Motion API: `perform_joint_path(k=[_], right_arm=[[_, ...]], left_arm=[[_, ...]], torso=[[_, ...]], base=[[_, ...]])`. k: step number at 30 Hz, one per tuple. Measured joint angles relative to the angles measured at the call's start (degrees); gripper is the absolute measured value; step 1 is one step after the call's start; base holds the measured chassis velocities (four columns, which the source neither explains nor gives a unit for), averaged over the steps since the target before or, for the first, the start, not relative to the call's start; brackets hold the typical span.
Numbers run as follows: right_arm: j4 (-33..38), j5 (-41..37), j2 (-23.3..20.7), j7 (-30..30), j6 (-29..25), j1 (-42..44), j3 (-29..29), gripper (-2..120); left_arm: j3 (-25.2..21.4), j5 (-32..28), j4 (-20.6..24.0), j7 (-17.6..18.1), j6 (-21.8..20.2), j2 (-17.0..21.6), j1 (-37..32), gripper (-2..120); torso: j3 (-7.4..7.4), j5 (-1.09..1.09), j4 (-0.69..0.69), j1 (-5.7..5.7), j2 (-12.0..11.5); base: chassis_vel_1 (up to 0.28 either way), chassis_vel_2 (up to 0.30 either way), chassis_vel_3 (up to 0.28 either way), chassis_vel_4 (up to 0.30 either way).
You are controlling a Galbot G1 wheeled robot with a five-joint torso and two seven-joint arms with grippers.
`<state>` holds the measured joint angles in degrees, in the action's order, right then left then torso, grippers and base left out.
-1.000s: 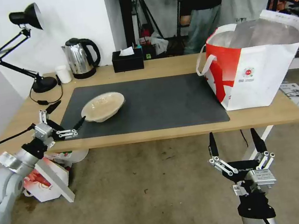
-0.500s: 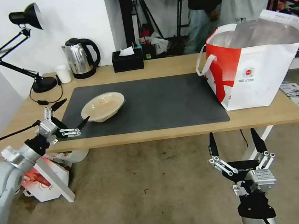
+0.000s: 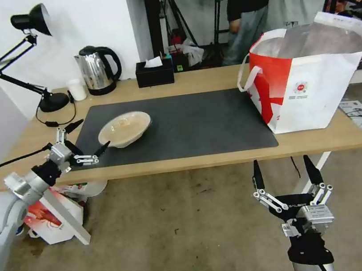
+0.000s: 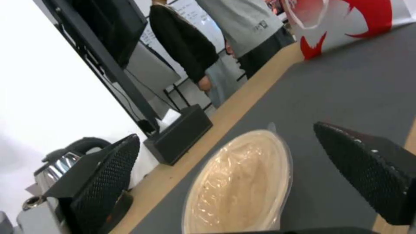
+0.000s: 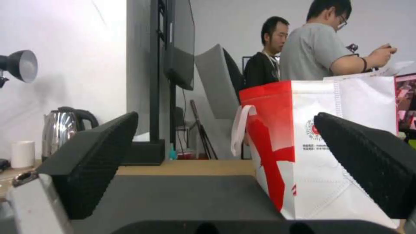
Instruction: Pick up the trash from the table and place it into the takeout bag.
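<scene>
Fingers of left gripper apart, prob. just short of beige bowl.

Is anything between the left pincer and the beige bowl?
Nothing visible. The open left pincer faces the beige bowl directly, with bare grey mat between them. The right pincer is held up in front of the table edge.

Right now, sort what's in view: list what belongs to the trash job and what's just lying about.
Job:
shallow beige bowl on the mat
takeout bag
table
left gripper, open beside the bowl
right gripper, open, parked up in front of the table edge

Lying about:
steel kettle
tissue box
desk lamp
white cup
</scene>
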<state>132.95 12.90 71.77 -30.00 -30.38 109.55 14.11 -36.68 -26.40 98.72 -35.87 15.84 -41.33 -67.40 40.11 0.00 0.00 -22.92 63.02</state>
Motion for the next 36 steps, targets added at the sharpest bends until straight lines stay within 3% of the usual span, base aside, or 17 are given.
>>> perform_joint_path(k=[20, 36], right_arm=[[0.0, 0.0, 0.0, 0.0, 0.0, 0.0, 0.0, 100], [0.0, 0.0, 0.0, 0.0, 0.0, 0.0, -0.01, 100]], left_arm=[[3.22, 1.43, -6.13, -4.06, -0.73, 1.85, 4.06, 100], [4.88, 1.27, -5.06, -4.42, -2.11, 6.11, 5.92, 100]], torso=[[0.0, 0.0, 0.0, 0.01, 0.01], [0.0, 0.0, 0.0, 0.01, 0.01]], base=[[0.0, 0.0, 0.0, 0.0], [0.0, 0.0, 0.0, 0.0]])
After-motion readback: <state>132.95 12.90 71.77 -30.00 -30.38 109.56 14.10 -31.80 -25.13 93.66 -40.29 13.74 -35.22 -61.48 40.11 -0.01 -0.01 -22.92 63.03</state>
